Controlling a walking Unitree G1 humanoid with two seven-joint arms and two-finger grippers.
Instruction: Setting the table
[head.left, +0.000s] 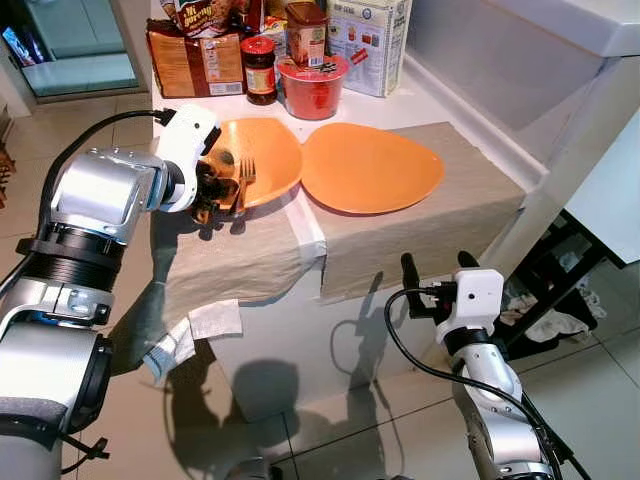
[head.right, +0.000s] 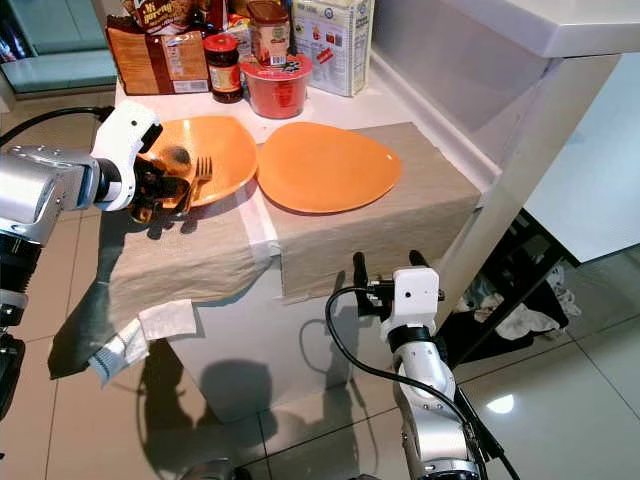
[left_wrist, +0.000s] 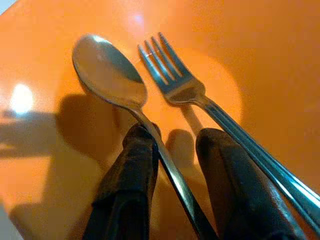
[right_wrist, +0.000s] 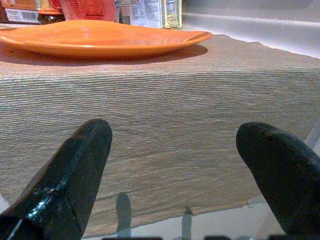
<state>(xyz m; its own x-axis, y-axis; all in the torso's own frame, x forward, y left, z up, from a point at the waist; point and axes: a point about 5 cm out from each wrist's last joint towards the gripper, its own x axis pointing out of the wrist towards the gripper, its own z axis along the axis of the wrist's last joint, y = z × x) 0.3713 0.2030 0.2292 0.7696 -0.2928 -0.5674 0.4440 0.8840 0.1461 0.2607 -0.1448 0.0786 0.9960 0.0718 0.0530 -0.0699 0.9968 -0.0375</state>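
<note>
Nearest, the right gripper (head.left: 440, 272) hangs below the table's front edge, its two fingers spread wide apart and holding nothing, pointed at the beige cloth (right_wrist: 165, 135) draped over that edge. Further in, by the table's left edge, the left gripper (left_wrist: 172, 165) reaches over the near rim of the left orange plate (head.left: 268, 155), its arm bent at the elbow and the wrist turned inward across the cloth. Its fingers stand slightly apart astride the spoon (left_wrist: 107, 75) handle, which runs between them, not yet clamped; the fork (left_wrist: 175, 80) lies just beside, its handle passing outside one finger. Both are thin, stiff, light steel and likely slippery on the glossy plate, so the narrow handle is probably the best hold, pinched squarely. The second orange plate (head.left: 370, 168) sits beside the first, toward the middle. Jars and boxes (head.left: 300, 50) crowd the far edge.
</note>
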